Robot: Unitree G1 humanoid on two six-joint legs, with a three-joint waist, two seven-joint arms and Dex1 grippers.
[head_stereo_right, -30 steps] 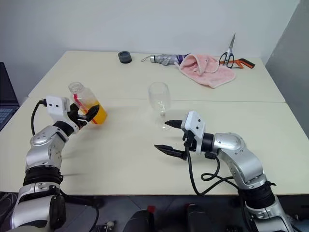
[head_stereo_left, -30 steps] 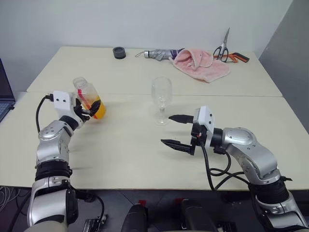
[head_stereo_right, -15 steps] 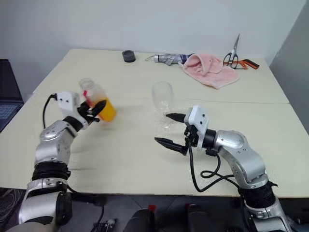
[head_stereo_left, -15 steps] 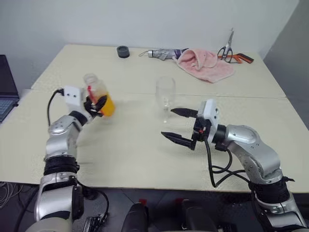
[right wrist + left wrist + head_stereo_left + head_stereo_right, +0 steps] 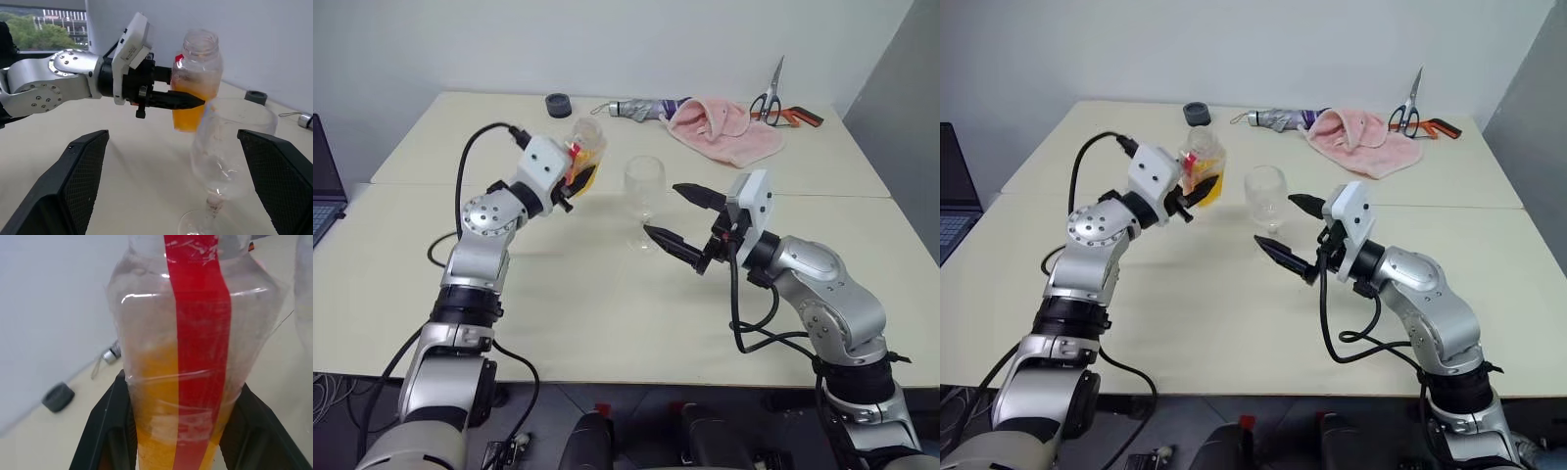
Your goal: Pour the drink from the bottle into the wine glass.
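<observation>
My left gripper (image 5: 579, 179) is shut on the bottle (image 5: 585, 155), holding it above the table just left of the wine glass (image 5: 644, 191). The bottle is clear with a red stripe (image 5: 198, 333); its mouth (image 5: 201, 37) is open and it stands nearly upright. The orange drink (image 5: 188, 115) fills its lower part. The glass stands on the table, and I can make out no liquid in it. My right gripper (image 5: 664, 211) is open just right of the glass, one fingertip by the bowl and one by the stem, apart from it.
At the table's back lie a small black round object (image 5: 558, 105), a folded umbrella (image 5: 641, 108), a pink towel (image 5: 720, 129) and scissors (image 5: 773, 98). A laptop (image 5: 323, 186) sits at the far left edge. A seam (image 5: 822, 195) crosses the tabletop behind the glass.
My left arm lifted the bottle and carried it right, close to the glass. The right gripper rose slightly toward the glass and stayed open.
</observation>
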